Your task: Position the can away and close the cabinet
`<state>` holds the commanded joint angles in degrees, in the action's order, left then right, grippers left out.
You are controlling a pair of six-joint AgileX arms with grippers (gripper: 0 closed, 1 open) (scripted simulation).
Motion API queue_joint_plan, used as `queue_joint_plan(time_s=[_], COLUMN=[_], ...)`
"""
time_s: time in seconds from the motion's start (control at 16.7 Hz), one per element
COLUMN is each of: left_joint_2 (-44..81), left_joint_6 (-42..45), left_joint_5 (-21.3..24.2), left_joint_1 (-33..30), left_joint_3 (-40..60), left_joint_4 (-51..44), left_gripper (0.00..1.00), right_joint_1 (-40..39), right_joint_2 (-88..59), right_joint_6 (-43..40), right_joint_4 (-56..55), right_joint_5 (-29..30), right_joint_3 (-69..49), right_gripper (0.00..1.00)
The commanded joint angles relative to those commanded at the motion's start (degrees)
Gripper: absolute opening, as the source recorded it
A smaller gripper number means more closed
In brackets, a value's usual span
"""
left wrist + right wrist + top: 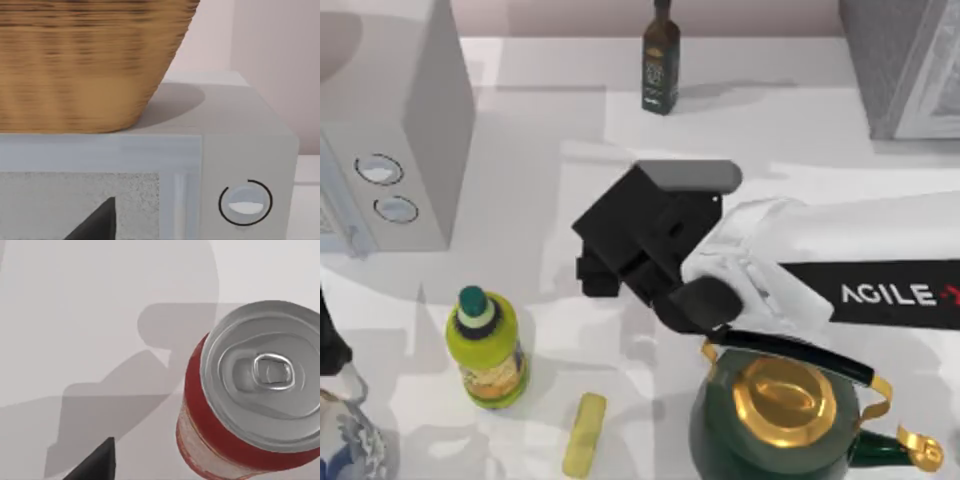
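Note:
The can (250, 390), red with a silver top and pull tab, stands upright on the white table right below my right wrist camera. In the top view my right arm hides it. My right gripper (592, 272) hangs over the middle of the table, reaching in from the right. The grey speckled cabinet (885, 60) stands at the far right corner, its pale framed door (942, 85) at the picture's edge. My left arm (328, 345) is parked at the left edge, facing the white box.
A white box with two dials (395, 150) stands at the left, with a wicker basket (90, 60) on top. A dark bottle (661, 60) stands at the back. A yellow-green bottle (488, 348), a yellow bar (585, 435) and a green-gold teapot (780, 410) line the front.

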<state>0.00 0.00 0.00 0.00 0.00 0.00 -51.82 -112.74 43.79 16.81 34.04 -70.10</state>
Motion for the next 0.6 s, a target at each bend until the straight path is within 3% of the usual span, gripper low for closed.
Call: queue_joint_plan(time_s=[0.6], left_joint_2=[0.00], left_joint_6=[0.00], left_joint_5=[0.00], left_joint_1=[0.00], left_joint_3=[0.00], left_joint_4=[0.00], left_gripper=[1.00], right_joint_1=[2.13], right_joint_2=[-6.45], right_joint_6=[-2.08], right_joint_4=[-2.48], right_joint_5=[-1.01], right_joint_3=[-5.40], right_gripper=[1.00])
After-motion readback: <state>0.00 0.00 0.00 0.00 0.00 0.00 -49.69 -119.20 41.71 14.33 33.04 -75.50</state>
